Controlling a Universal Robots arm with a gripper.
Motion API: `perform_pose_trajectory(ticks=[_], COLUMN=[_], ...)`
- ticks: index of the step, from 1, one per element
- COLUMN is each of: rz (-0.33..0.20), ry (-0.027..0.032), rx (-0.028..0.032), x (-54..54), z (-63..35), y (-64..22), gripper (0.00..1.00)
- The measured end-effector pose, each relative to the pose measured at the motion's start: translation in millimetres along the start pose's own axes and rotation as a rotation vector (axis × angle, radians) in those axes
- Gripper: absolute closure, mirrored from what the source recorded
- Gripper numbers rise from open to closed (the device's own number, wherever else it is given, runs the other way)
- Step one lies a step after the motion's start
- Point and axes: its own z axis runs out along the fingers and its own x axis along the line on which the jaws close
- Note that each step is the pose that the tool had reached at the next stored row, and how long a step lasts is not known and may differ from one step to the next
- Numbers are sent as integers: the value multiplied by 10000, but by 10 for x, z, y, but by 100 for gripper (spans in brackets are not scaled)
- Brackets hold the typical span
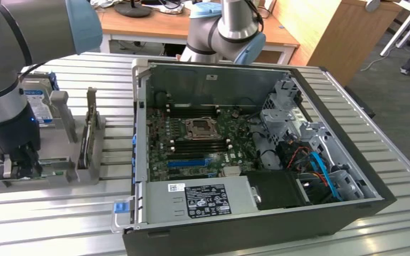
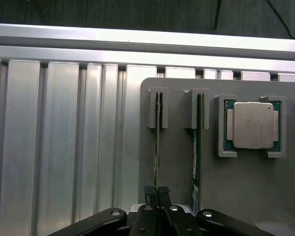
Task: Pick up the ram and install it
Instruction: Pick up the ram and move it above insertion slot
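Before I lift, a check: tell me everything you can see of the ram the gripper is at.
The ram is a thin, greenish board seen edge-on, standing on its long edge in a slot of the grey holder on the slatted metal table. Its far end sits between two posts. The gripper is shut around its middle, one fingertip on each face. A second stick stands parallel beside it, apart. The ram looks straight, not yet lifted; label and chips are hidden.

The arm stands vertical near the tabletop's edge, its hand (image 1: pixel 23 166) pointing down, fingers (image 2: pixel 150 192) pressed onto the ram (image 2: pixel 157 147).
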Motion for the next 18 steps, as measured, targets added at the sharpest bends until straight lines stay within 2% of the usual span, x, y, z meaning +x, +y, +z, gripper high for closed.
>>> perform_pose_trajectory(ticks=[10,18], rz=[0,0], ry=[-1,0], rx=[0,-1], x=[-3,-6], z=[-147,-317], y=[6,13], gripper=[88,88])
